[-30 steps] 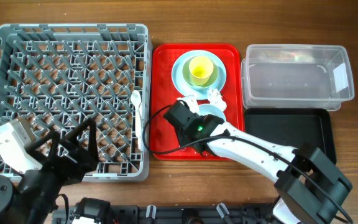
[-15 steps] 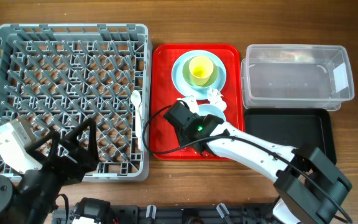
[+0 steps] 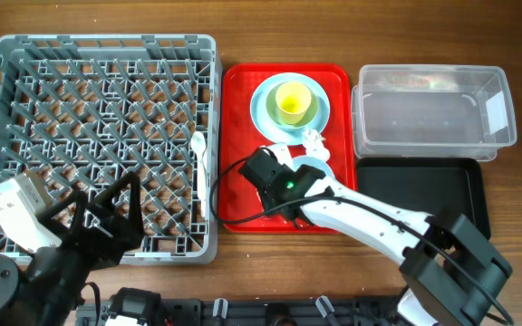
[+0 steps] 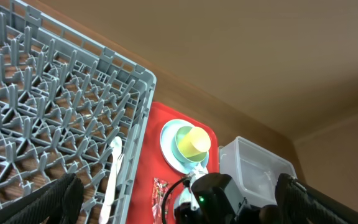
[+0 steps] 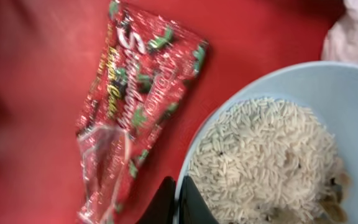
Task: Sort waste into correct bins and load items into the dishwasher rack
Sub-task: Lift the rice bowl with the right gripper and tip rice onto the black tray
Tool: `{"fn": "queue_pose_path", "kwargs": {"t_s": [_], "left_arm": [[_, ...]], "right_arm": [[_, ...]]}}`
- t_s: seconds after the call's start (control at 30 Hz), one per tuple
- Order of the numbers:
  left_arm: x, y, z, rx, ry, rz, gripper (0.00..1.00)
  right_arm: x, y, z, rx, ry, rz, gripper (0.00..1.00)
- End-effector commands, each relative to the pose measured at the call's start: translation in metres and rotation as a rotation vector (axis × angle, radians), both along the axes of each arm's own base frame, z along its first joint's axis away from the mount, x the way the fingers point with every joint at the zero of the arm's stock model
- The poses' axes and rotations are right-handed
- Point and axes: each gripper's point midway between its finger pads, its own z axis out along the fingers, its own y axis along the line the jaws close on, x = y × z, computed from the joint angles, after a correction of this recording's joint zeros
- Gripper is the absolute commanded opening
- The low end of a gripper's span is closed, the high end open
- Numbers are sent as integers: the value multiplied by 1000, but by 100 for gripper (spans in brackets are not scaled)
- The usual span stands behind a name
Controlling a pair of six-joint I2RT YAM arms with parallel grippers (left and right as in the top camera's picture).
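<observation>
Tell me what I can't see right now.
Overhead: red wrapper indiscernible, under the right arm or lost against red tray.
Right wrist: right gripper cut off by the bottom edge; whether its jaws pinch the bowl rim is unclear.
Right wrist: tissue cropped at the corner.

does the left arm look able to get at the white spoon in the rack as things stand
Probably yes. The white spoon lies uncovered at the right edge of the rack, the left claw stands open over the same rack, and the right arm is over the red tray, clear of that path.
</observation>
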Motion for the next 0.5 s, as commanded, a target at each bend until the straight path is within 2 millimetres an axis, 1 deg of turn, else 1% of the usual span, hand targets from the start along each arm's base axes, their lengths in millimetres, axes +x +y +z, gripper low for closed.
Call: {"fn": "queue_pose_path", "kwargs": {"t_s": [0.0,0.1,0.13,0.17,0.27,0.33,0.37,0.43,0.47], "left_arm": [[1,1,0,7,-3,2,100],[1,1,0,7,-3,2,100],[1,1,0,7,-3,2,100],[1,1,0,7,-3,2,100],[1,1,0,7,-3,1,100],[1,1,0,7,-3,1,100],[1,1,0,7,-3,2,100],[1,1,0,7,-3,2,100],[1,1,0,7,-3,2,100]], "right_arm": [[14,-5,58,25,-103,-60,4],[15,-12,101,68,-175,-74,4],[13,-20,118,79,-213,-92,4],[10,-34,132,84,-245,-148,4],[3,-67,154,89,-273,-242,4],[0,-99,169,116,-270,-308,4],[0,-113,175,135,-260,-323,4],[-1,-129,181,178,-238,-320,4],[-1,-141,185,208,-222,-324,4]]}}
